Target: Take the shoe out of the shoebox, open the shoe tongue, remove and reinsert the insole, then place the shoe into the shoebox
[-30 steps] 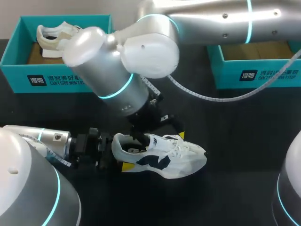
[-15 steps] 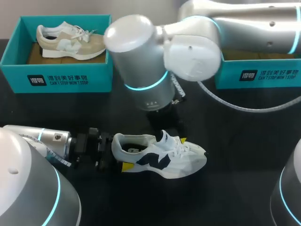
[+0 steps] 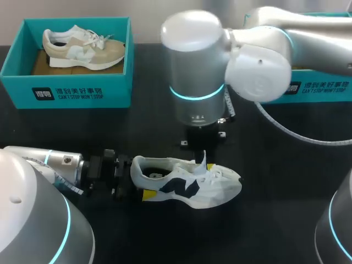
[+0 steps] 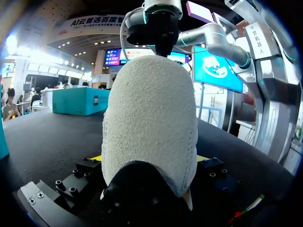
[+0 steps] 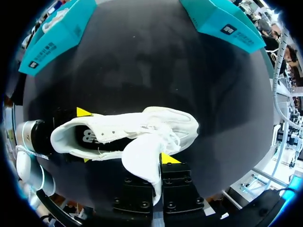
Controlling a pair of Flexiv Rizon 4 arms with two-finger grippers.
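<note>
The shoe [image 3: 187, 187] is resting upright on the table [image 3: 275, 220]. The left gripper [image 4: 149, 158] is clamping its heel [image 4: 149, 104] from both sides. The right gripper [image 5: 157, 163] seems to be pinching the raised tongue [image 5: 142, 158], though one tip is hidden. If the upward pull is outrunning the heel grip, the shoe is risking tipping or lifting; a thin pinch is risking the tongue slipping free.

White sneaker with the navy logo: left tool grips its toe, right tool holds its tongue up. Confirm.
No: the left tool grips the heel, not the toe, of the white sneaker with the navy logo, as the head view shows. The right tool does hold its tongue up.
</note>
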